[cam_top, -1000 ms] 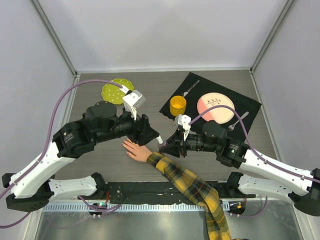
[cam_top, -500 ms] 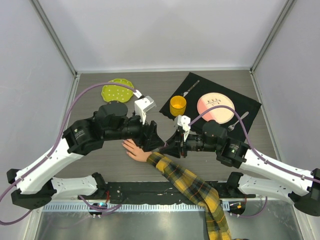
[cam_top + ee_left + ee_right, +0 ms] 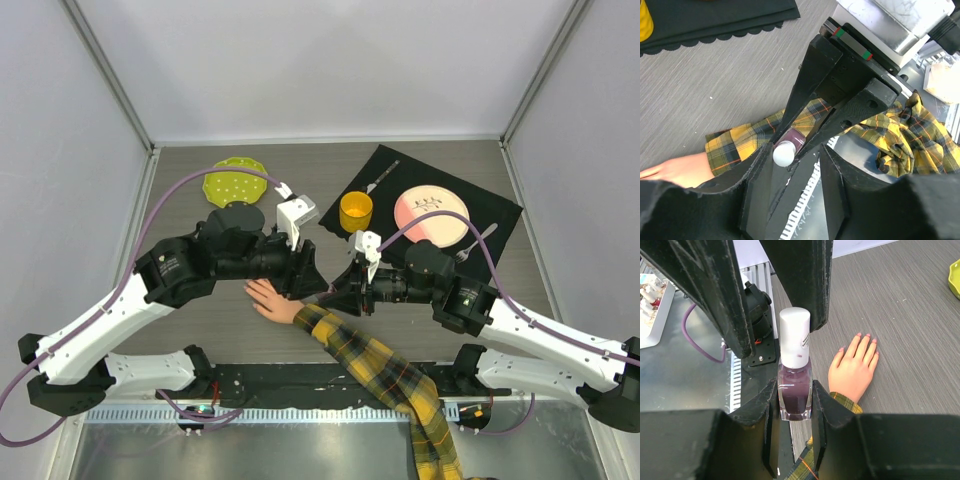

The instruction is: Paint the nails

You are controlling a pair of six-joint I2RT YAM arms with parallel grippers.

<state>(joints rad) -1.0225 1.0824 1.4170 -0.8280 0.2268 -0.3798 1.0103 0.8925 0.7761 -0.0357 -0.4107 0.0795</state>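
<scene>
My right gripper (image 3: 794, 390) is shut on a dark purple nail polish bottle (image 3: 795, 392) and holds it upright by its glass body. The bottle's white cap (image 3: 794, 337) (image 3: 784, 153) sticks out between the fingers (image 3: 720, 295) of my left gripper (image 3: 796, 155). One left finger lies against the cap and the other stands apart from it, so the jaws are open. The peach mannequin hand (image 3: 268, 298) (image 3: 855, 370) lies flat on the table, just left of the two grippers. Its tiny pink nails (image 3: 863, 336) show at the fingertips. A yellow-and-black plaid sleeve (image 3: 380, 370) trails toward the near edge.
A black mat (image 3: 500, 215) at the back right carries a yellow cup (image 3: 356, 210), a pink plate (image 3: 430, 215) and a fork and a knife. A yellow-green plate (image 3: 235, 182) sits at the back left. Grey walls close three sides.
My left gripper has moved right, up to the right gripper, and now straddles the bottle's cap with narrower jaws. The right arm and the mannequin hand have stayed put.
</scene>
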